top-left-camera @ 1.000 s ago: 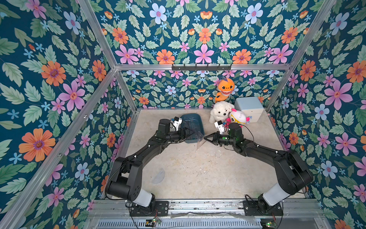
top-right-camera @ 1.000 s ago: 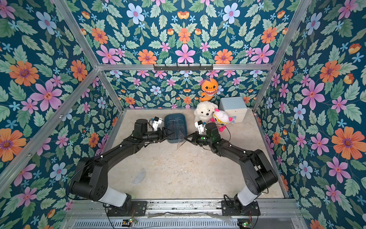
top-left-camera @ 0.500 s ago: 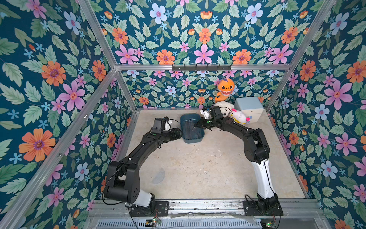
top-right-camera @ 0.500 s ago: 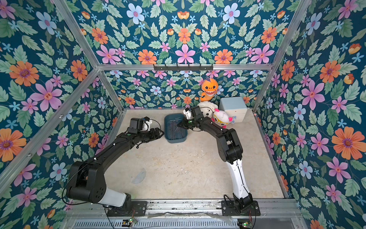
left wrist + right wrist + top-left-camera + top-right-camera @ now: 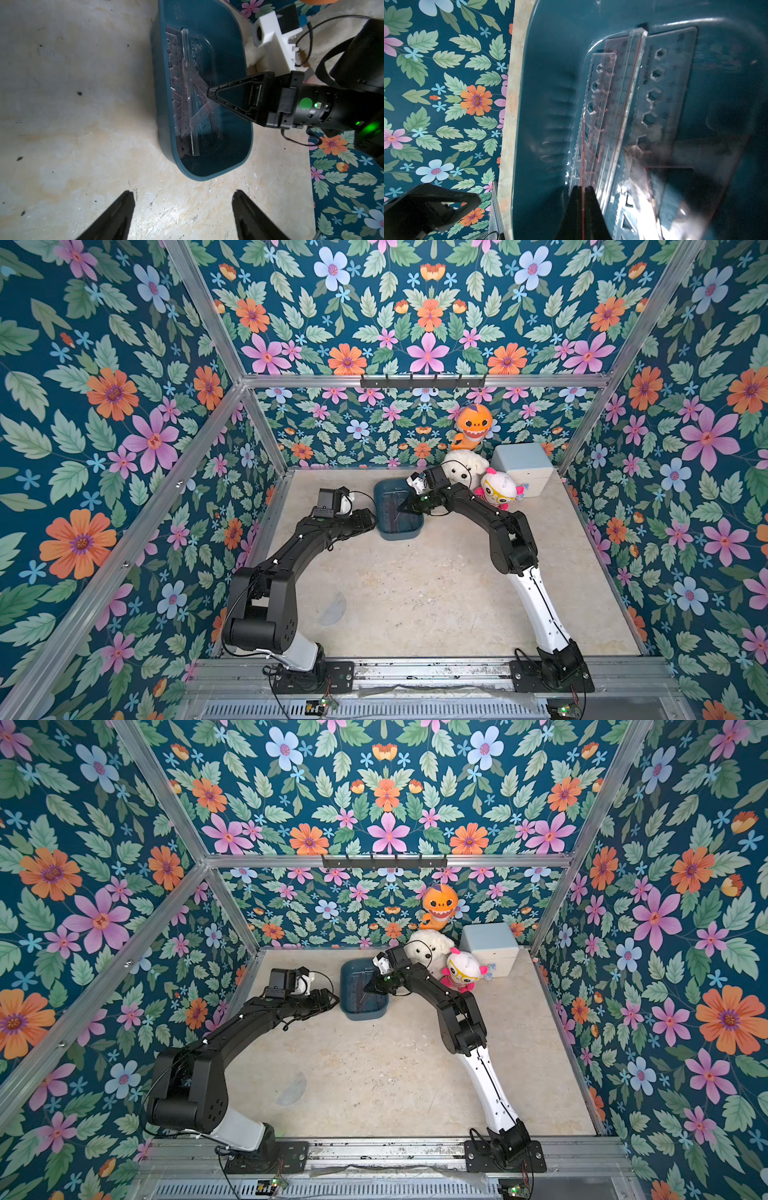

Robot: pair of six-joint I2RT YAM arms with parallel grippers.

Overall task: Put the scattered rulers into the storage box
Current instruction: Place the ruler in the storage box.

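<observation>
Pinching the edge of a pink set square [image 5: 193, 97] inside the box [image 5: 399, 534], right tool [image 5: 582, 188] sits over rulers [image 5: 623, 93] already in. Beside box, left tool [image 5: 182, 192] spread, empty. Seems 1 pc left: protractor [image 5: 332, 609] on table [image 5: 415, 572].

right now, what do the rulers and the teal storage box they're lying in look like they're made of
storage box: moulded plastic, dark teal, smooth with a soft sheen; rounded corners and pale highlights on its wall.
rulers: thin see-through plastic, maybe acrylic, some pink-tinted, glossy; the box floor shows through them, and hexagon holes are cut cleanly.
</observation>
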